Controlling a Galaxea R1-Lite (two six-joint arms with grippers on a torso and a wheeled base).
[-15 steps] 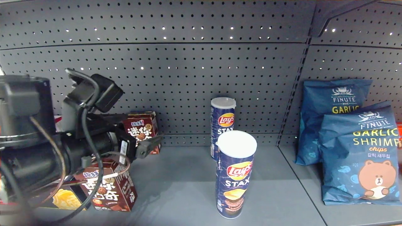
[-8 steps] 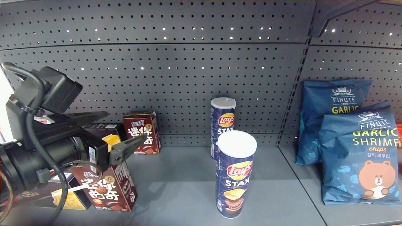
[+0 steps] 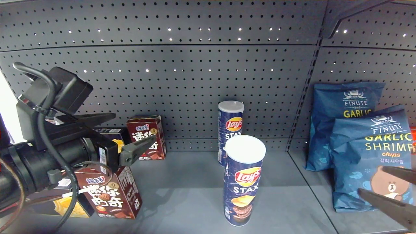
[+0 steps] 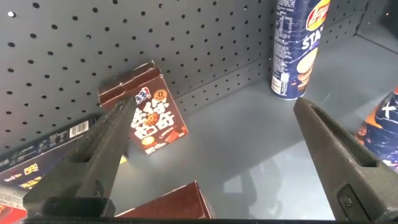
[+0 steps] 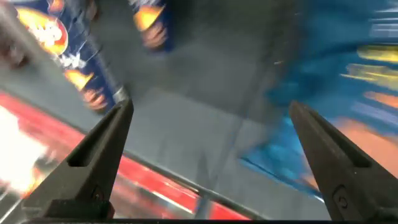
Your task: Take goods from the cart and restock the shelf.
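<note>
On the grey shelf (image 3: 188, 182) my left gripper (image 3: 134, 126) hovers open and holds nothing, just above the front brown cookie box (image 3: 112, 195) and in front of the rear brown cookie box (image 3: 146, 136). The left wrist view has that gripper (image 4: 214, 106) wide open, the rear cookie box (image 4: 152, 115) beyond one finger and a chips can (image 4: 295, 50) farther off. My right gripper (image 3: 371, 179) stands open at the lower right, in front of the blue chips bags (image 3: 370, 146). The right wrist view has it (image 5: 211, 107) open over the shelf's front edge.
Two chips cans stand mid-shelf, one in front (image 3: 243, 182) and one behind (image 3: 230, 126). A black and yellow box (image 3: 70, 206) lies at the far left. The perforated back panel (image 3: 195, 81) closes the shelf. A red strip (image 5: 124, 180) runs along the shelf's front edge.
My left gripper drew back to the left, away from the rear cookie box, then edged slightly forward. My right gripper has come into the head view at the lower right.
</note>
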